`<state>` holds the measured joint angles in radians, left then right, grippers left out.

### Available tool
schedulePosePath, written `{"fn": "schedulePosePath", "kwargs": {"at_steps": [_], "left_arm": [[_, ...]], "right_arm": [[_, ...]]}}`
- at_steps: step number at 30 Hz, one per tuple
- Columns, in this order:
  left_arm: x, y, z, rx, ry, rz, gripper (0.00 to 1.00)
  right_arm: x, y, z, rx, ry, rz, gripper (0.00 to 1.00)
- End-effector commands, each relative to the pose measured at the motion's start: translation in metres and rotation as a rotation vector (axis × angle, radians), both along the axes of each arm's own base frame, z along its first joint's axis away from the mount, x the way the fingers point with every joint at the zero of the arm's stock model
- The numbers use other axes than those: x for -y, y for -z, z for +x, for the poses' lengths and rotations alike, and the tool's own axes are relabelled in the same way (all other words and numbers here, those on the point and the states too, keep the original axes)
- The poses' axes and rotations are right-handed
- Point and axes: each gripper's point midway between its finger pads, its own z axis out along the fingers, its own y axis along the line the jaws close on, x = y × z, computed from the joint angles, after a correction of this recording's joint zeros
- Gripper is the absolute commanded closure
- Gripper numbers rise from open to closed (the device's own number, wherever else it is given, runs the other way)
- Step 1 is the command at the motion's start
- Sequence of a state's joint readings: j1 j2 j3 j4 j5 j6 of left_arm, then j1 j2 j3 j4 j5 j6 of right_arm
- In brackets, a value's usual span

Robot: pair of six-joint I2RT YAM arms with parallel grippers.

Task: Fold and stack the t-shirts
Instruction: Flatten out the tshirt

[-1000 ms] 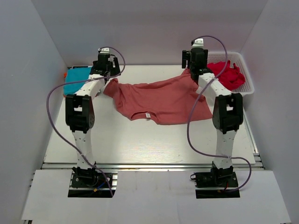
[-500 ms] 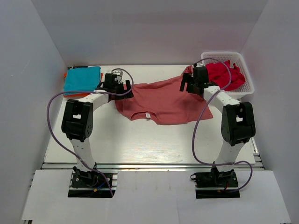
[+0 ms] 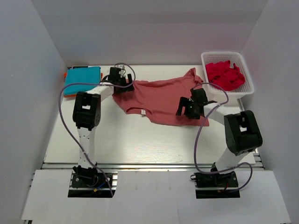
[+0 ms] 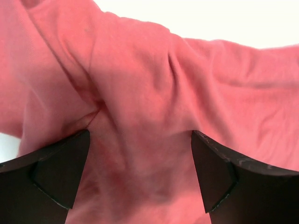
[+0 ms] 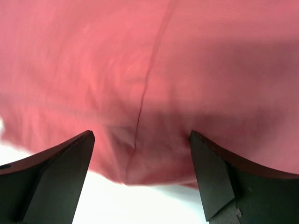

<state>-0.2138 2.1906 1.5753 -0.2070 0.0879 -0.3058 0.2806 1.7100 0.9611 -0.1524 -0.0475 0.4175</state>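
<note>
Left jaws and right jaws gaped released, gripping nothing. Under and between both lay the salmon t-shirt (image 3: pixel 161 95), rumpled on the bench (image 3: pixel 121 140). Laying-out looked far from done; next, each should pinch the shirt to spread it.

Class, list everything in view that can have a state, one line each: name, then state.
Pink shirt: unfolded, lying wrinkled on table.
Teal shirt: folded.
Basket: upright, filled.
Red clothing: crumpled in basket.
Left gripper: open, above pink shirt.
Right gripper: open, above pink shirt.
</note>
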Motion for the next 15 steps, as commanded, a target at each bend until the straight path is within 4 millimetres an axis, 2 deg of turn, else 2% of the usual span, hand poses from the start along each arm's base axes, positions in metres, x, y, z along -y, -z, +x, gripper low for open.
{"fn": "schedulePosePath", "kwargs": {"at_steps": [1,2,4,5,6,7,8,9,10,11,13,14,15], "left_arm": [[0.012,0.01,0.019,-0.006,0.032,0.0,0.01],[0.02,0.015,0.033,-0.003,0.05,-0.019,0.01],[0.026,0.021,0.045,0.0,0.056,-0.039,0.01],[0.03,0.01,0.061,0.04,0.057,-0.047,0.01],[0.034,0.028,0.069,0.04,0.067,-0.056,0.01],[0.044,0.032,0.073,0.042,0.076,-0.072,0.01],[0.061,0.012,0.091,0.101,0.103,-0.111,0.01],[0.066,0.04,0.097,0.086,0.116,-0.121,0.01],[0.081,0.042,0.099,0.084,0.136,-0.152,0.01],[0.1,0.016,0.114,0.154,0.162,-0.185,0.01],[0.118,0.013,0.124,0.214,0.17,-0.223,0.01],[0.129,0.015,0.122,0.234,0.18,-0.222,0.01],[0.128,0.015,0.126,0.259,0.17,-0.22,0.01]], "right_arm": [[-0.031,0.018,-0.072,-0.169,-0.162,0.077,0.12],[-0.041,0.018,-0.084,-0.179,-0.208,0.073,0.14],[-0.057,0.013,-0.111,-0.17,-0.34,0.079,0.15],[-0.067,0.017,-0.129,-0.185,-0.407,0.074,0.15],[-0.077,0.008,-0.141,-0.192,-0.469,0.113,0.15],[-0.087,0.008,-0.154,-0.179,-0.58,0.102,0.15],[-0.103,0.0,-0.16,-0.156,-0.661,0.112,0.15],[-0.12,-0.006,-0.174,-0.16,-0.789,0.184,0.15],[-0.14,-0.009,-0.19,-0.144,-0.9,0.217,0.15],[-0.162,-0.023,-0.191,-0.078,-1.058,0.284,0.15],[-0.19,-0.024,-0.19,-0.07,-1.143,0.343,0.15],[-0.202,-0.023,-0.194,-0.009,-1.254,0.336,0.15],[-0.217,-0.034,-0.19,0.03,-1.289,0.36,0.14]]}}
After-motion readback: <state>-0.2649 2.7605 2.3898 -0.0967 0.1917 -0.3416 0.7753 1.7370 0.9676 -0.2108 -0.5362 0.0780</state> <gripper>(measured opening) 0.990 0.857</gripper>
